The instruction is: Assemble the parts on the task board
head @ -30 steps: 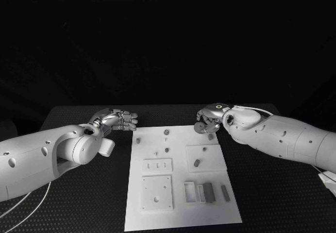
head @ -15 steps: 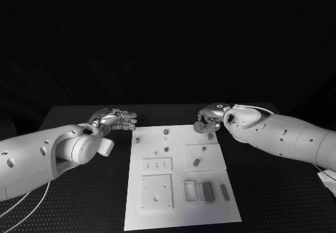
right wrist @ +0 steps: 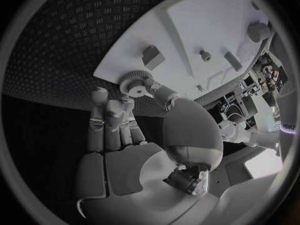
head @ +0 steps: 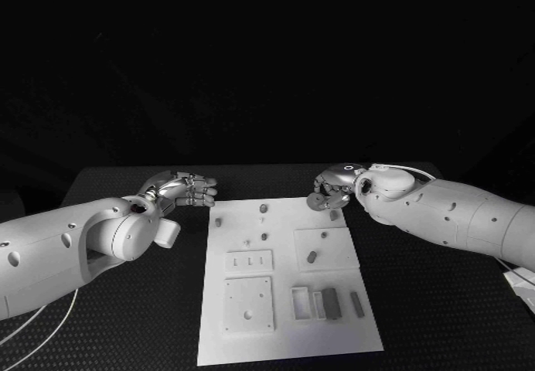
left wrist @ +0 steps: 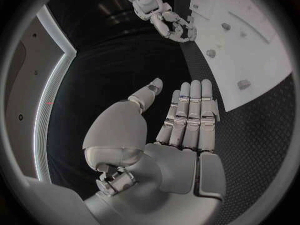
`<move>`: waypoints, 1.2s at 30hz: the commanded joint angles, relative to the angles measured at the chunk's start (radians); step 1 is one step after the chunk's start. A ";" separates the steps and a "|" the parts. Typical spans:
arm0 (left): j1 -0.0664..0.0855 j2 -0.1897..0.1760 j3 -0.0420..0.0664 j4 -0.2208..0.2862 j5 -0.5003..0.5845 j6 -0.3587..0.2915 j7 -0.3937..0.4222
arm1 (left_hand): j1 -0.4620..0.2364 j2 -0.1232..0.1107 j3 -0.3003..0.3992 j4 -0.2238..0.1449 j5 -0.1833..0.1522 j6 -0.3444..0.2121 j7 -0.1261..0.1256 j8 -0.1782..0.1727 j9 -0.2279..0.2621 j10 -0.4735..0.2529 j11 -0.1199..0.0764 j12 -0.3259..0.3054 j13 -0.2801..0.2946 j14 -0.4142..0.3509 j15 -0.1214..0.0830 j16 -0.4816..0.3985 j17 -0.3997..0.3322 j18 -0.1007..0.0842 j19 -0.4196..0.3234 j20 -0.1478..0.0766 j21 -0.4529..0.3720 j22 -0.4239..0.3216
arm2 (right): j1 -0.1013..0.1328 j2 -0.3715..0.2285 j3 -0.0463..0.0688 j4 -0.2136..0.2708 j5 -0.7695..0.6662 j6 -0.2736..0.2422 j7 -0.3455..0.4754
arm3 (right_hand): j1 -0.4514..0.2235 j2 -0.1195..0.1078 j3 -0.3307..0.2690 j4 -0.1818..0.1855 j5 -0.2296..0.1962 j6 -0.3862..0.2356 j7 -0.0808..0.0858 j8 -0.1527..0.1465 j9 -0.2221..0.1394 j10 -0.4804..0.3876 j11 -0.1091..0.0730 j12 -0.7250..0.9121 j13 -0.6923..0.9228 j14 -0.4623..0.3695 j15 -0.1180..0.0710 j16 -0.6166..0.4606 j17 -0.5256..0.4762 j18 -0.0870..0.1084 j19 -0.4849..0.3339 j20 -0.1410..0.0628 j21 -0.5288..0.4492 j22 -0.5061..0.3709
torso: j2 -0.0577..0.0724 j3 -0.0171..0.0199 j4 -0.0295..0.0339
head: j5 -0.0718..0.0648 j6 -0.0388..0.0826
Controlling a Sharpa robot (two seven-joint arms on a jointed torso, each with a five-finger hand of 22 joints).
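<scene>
The white task board (head: 284, 332) lies in the middle of the black table. My right hand (head: 335, 188) is down at the board's far right corner and pinches a small grey gear (head: 318, 202) between thumb and fingers; the right wrist view shows the gear (right wrist: 132, 80) at the fingertips, just off the board's (right wrist: 187, 30) edge. My left hand (head: 184, 189) hangs beside the board's far left corner, over the table. In the left wrist view the left hand (left wrist: 181, 120) holds nothing, with fingers straight and thumb apart.
Small grey pegs (head: 264, 209) stand on the board's far half, one (head: 335, 216) just under the gear. Nearer me are a slotted plate (head: 250, 263), a square plate (head: 249, 305) and grey blocks (head: 330, 303). Black table surrounds the board.
Both hands have barely moved. The gear stays pinched in the right hand.
</scene>
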 commanded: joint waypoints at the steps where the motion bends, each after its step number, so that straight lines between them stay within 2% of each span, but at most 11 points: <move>1: 0.001 0.001 0.001 0.003 -0.003 0.016 0.007 | -0.010 -0.002 -0.001 -0.004 0.004 0.002 0.002 -0.006 -0.001 0.008 0.001 -0.004 0.001 0.005 0.001 -0.006 0.001 0.013 -0.001 -0.006 -0.005 0.001 | -0.008 0.002 -0.005 -0.003 0.006 0.081 0.016 | 0.000 0.024 0.001 0.003 0.004 0.123 0.011 0.006 -0.003 -0.042 -0.010 0.004 -0.004 -0.010 0.000 0.006 -0.003 0.014 -0.013 0.000 0.005 0.023 | 0.000 -0.0005 0.0002 | 0.000 -0.001; 5: 0.001 0.000 0.001 0.003 -0.003 0.017 0.006 | -0.011 -0.002 -0.001 -0.004 0.004 0.002 0.002 -0.006 -0.001 0.007 0.001 -0.005 0.001 0.005 0.001 -0.007 0.002 0.013 -0.001 -0.006 -0.005 0.001 | -0.010 0.005 -0.005 -0.008 0.006 0.099 0.017 | 0.003 0.060 0.001 -0.010 0.004 0.135 0.008 0.008 -0.003 -0.045 -0.013 0.009 -0.007 -0.015 -0.002 0.012 -0.006 0.014 -0.020 0.000 0.011 0.024 | 0.000 -0.0006 0.0014 | -0.002 -0.004; 10: 0.001 0.001 0.001 0.004 -0.003 0.017 0.006 | -0.012 -0.002 -0.001 -0.003 0.004 0.001 0.002 -0.007 -0.002 0.007 0.001 -0.006 0.002 0.004 0.002 -0.008 0.002 0.013 -0.001 -0.005 -0.006 0.002 | -0.013 0.010 -0.006 -0.008 0.005 0.126 0.022 | -0.003 0.085 -0.003 -0.020 0.004 0.141 0.007 0.006 -0.004 -0.048 -0.014 0.013 -0.011 -0.020 -0.003 0.016 -0.009 0.014 -0.025 0.002 0.015 0.023 | -0.001 -0.0004 0.0012 | 0.000 -0.006; 12: 0.001 0.001 0.001 0.004 -0.003 0.017 0.006 | -0.012 -0.002 -0.001 -0.003 0.004 0.001 0.002 -0.007 -0.002 0.007 0.001 -0.006 0.002 0.004 0.002 -0.008 0.002 0.013 -0.002 -0.005 -0.006 0.002 | -0.014 0.009 -0.006 -0.005 0.003 0.118 0.025 | -0.003 0.103 -0.003 -0.027 0.004 0.154 0.004 0.011 -0.003 -0.049 -0.016 0.016 -0.014 -0.022 -0.005 0.019 -0.011 0.014 -0.028 0.003 0.017 0.023 | -0.001 -0.0005 0.0008 | 0.001 -0.007; 18: 0.001 0.000 0.001 0.005 -0.003 0.017 0.005 | -0.012 -0.002 -0.001 -0.003 0.004 0.001 0.002 -0.007 -0.002 0.007 0.001 -0.006 0.002 0.004 0.002 -0.008 0.003 0.013 -0.002 -0.006 -0.006 0.002 | -0.015 0.009 -0.006 0.002 -0.028 0.052 0.024 | 0.007 0.136 0.001 -0.061 0.004 0.174 -0.004 0.017 0.001 -0.042 -0.024 0.026 -0.020 -0.020 -0.012 0.029 -0.017 0.014 -0.025 0.001 0.028 0.023 | 0.000 0.0000 -0.0005 | 0.002 -0.008; 22: 0.001 0.000 0.001 0.005 -0.004 0.019 0.004 | -0.012 -0.002 -0.001 -0.003 0.004 0.001 0.002 -0.007 -0.002 0.007 0.001 -0.007 0.002 0.004 0.002 -0.009 0.003 0.013 -0.002 -0.006 -0.006 0.002 | -0.015 0.008 -0.006 0.005 -0.038 0.046 0.019 | 0.008 0.144 0.002 -0.079 0.004 0.187 -0.009 0.021 0.004 -0.034 -0.029 0.031 -0.027 -0.015 -0.016 0.035 -0.022 0.014 -0.020 -0.001 0.033 0.021 | -0.001 -0.0006 0.0007 | 0.001 -0.009; 26: 0.001 -0.001 0.001 0.005 -0.004 0.018 0.003 | -0.012 -0.003 -0.001 -0.004 0.004 0.001 0.002 -0.008 -0.002 0.007 0.002 -0.007 0.002 0.004 0.002 -0.009 0.004 0.013 -0.002 -0.006 -0.006 0.002 | -0.015 0.007 -0.006 0.008 -0.044 0.039 0.016 | 0.003 0.154 0.003 -0.081 0.004 0.190 -0.010 0.021 0.005 -0.032 -0.030 0.031 -0.032 -0.014 -0.018 0.036 -0.025 0.014 -0.019 -0.001 0.034 0.020 | -0.001 -0.0007 0.0007 | 0.002 -0.010; 36: 0.001 -0.002 0.001 0.006 -0.005 0.021 0.001 | -0.011 -0.003 -0.001 -0.004 0.004 0.000 0.003 -0.009 -0.003 0.007 0.002 -0.008 0.002 0.004 0.002 -0.011 0.005 0.013 -0.002 -0.005 -0.007 0.002 | -0.015 0.006 -0.006 0.017 -0.048 -0.005 0.009 | 0.001 0.157 0.005 -0.086 0.004 0.187 -0.010 0.018 0.004 -0.031 -0.031 0.029 -0.037 -0.015 -0.019 0.035 -0.029 0.014 -0.019 -0.002 0.034 0.020 | 0.000 0.0002 -0.0008 | 0.000 -0.007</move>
